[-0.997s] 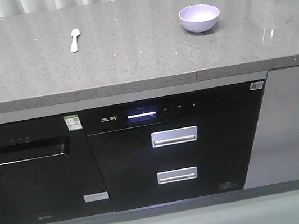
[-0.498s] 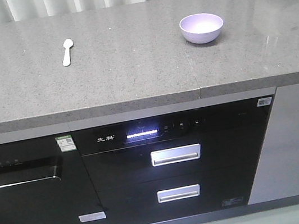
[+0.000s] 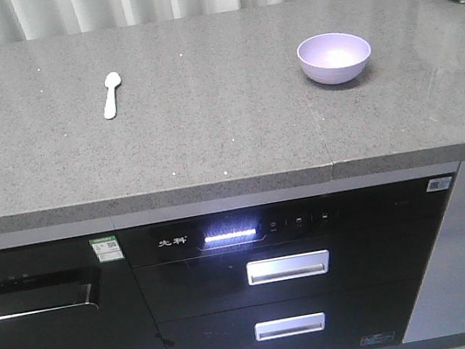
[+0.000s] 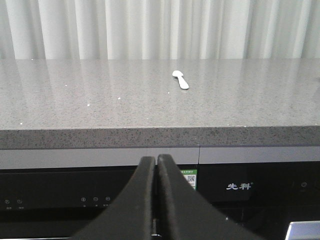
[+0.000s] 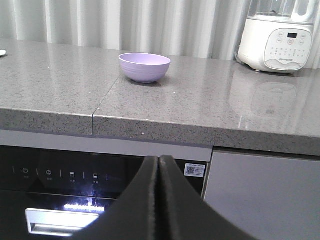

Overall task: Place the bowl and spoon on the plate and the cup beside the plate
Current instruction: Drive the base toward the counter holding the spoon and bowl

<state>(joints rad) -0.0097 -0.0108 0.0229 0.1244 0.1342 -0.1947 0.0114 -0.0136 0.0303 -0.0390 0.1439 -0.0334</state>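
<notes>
While the left hand (image 4: 155,160) and right hand (image 5: 159,160) are hanging clenched on nothing at the bottom of their wrist views, the spoon (image 3: 112,94) is lying upper left on the worktop (image 3: 208,134), the bowl (image 3: 335,56) sitting upper right, well apart.

Bright, even light (soft glare on countertop (image 5: 265,102)).

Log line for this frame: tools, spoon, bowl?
left tool shut, empty | right tool shut, empty | spoon lying on counter | bowl upright on counter, apart from spoon | plate, cup not in view
</notes>
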